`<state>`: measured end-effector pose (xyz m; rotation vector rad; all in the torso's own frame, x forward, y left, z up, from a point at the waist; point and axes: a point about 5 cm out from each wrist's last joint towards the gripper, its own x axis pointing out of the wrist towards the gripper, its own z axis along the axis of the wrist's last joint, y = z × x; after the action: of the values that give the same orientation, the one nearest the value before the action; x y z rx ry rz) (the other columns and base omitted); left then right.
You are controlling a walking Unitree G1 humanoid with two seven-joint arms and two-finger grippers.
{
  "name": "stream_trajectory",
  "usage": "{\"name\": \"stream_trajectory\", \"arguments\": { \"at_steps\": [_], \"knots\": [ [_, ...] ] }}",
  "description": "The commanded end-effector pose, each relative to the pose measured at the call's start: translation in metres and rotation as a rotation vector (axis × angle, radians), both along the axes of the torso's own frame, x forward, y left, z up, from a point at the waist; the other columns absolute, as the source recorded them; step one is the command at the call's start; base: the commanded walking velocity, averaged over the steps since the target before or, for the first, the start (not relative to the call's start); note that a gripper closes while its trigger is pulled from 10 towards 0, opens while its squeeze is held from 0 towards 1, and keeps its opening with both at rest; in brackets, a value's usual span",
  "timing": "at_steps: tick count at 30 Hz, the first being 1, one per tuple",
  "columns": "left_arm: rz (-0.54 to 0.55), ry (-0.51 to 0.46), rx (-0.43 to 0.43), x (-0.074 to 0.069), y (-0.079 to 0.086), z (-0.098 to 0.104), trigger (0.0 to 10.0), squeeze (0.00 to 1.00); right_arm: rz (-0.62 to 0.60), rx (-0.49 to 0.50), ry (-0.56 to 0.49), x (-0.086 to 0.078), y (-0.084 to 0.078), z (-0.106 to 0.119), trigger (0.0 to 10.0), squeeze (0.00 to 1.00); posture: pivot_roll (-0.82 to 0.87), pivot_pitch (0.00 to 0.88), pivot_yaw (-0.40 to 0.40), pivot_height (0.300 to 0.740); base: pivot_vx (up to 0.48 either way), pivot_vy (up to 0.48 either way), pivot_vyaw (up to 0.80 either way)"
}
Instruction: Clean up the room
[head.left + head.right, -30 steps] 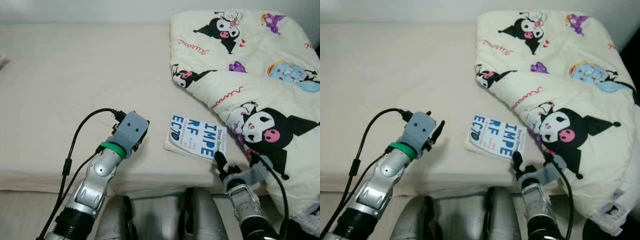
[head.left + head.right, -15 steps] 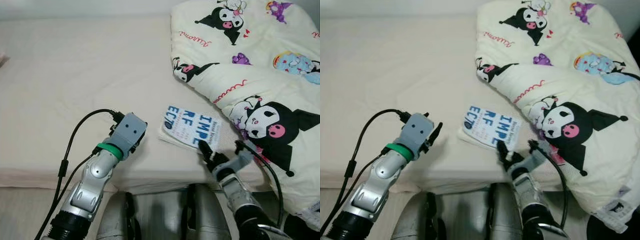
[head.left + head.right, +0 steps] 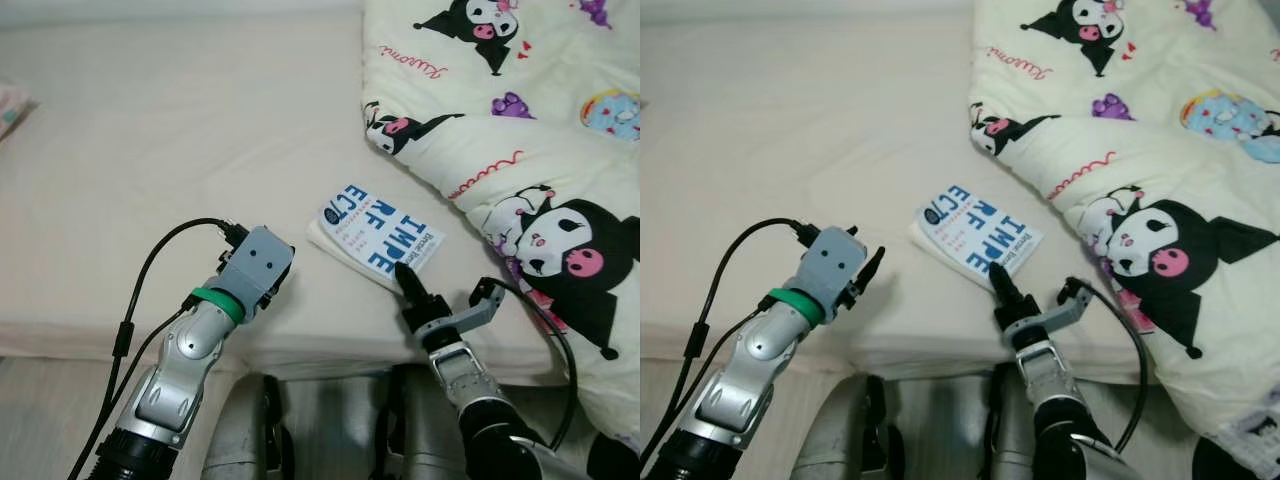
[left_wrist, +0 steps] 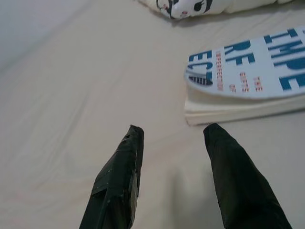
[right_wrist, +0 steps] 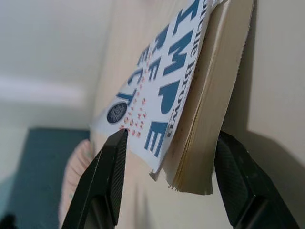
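On the bed (image 3: 150,150), our open right gripper (image 5: 167,186) straddles the book (image 3: 380,235) without gripping yet, so tidying has hardly started.

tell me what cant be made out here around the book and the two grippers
- Book: small red cover print, too small in both eye views, blurred in the left wrist view.
- Right gripper: fingers straddle the book's corner; contact unclear.
- Blanket: cut off by the eye views' right edge.
- Left gripper: open over bare sheet.
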<state>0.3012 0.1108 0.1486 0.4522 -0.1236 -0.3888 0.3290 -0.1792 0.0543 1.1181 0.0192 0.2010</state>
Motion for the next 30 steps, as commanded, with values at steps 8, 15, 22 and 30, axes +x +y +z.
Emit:
{"name": "stream_trajectory", "arguments": {
  "at_steps": [8, 15, 22, 30],
  "knots": [
    [0.014, 0.037, 0.031, -0.009, 0.006, -0.007, 10.0, 0.00, 0.018, 0.043, 0.162, 0.001, 0.007, -0.011, 10.0, 0.00, 0.13, 0.283, 0.177, 0.612, 0.000, 0.000, 0.00],
    [0.022, 0.051, 0.028, -0.015, 0.006, -0.009, 10.0, 0.00, 0.019, -0.003, 0.220, 0.005, 0.003, -0.008, 10.0, 0.00, 0.14, 0.299, 0.170, 0.612, 0.000, 0.000, 0.00],
    [0.047, 0.052, 0.031, -0.014, 0.011, -0.008, 10.0, 0.00, 0.047, 0.028, 0.043, 0.020, -0.001, 0.021, 0.0, 0.00, 0.15, 0.297, 0.160, 0.612, 0.000, 0.000, 0.00],
    [0.054, 0.049, 0.018, -0.011, 0.006, -0.007, 10.0, 0.00, 0.124, 0.060, -0.104, 0.027, 0.001, 0.040, 0.0, 0.00, 0.13, 0.271, 0.145, 0.612, 0.000, 0.000, 0.00]
  ]
}}
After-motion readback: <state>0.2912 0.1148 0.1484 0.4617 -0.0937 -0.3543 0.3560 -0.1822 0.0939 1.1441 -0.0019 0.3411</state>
